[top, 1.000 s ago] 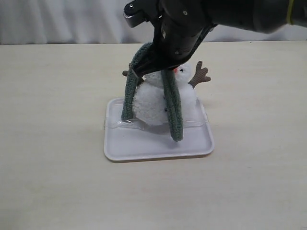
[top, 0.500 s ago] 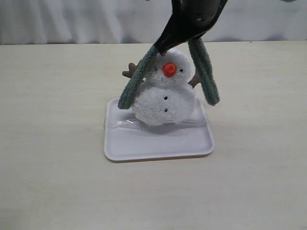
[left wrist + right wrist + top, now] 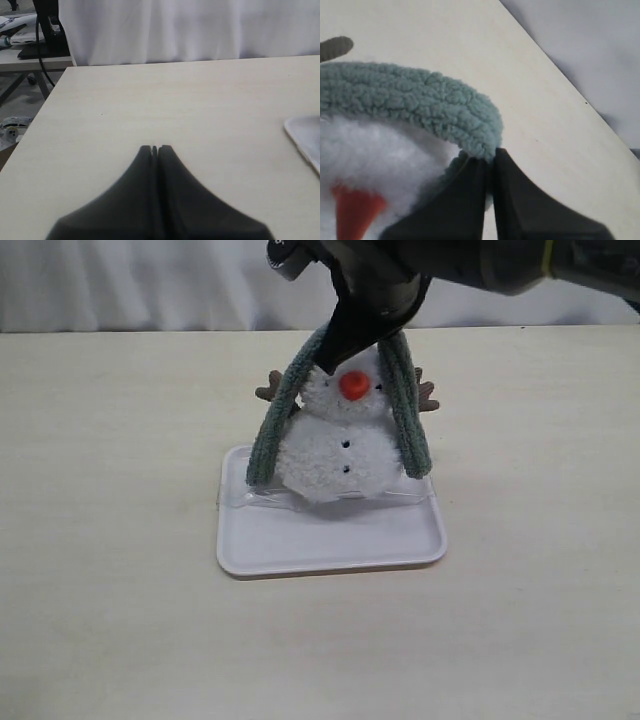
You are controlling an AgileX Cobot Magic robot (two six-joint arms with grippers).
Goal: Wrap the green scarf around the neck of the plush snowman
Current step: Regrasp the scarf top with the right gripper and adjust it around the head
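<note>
Exterior view has the green scarf draped over the head of the plush snowman, one end hanging down each side, its top pinched in the closed right gripper, the snowman upright on a white tray on the table; left gripper closed, empty

Lab: curtain backdrop, desk w/ cables

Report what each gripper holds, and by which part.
Right gripper: shut on the scarf, pinching its top bend above the snowman, with both ends hanging down. Left gripper: shut, holding nothing, over the table.
</note>
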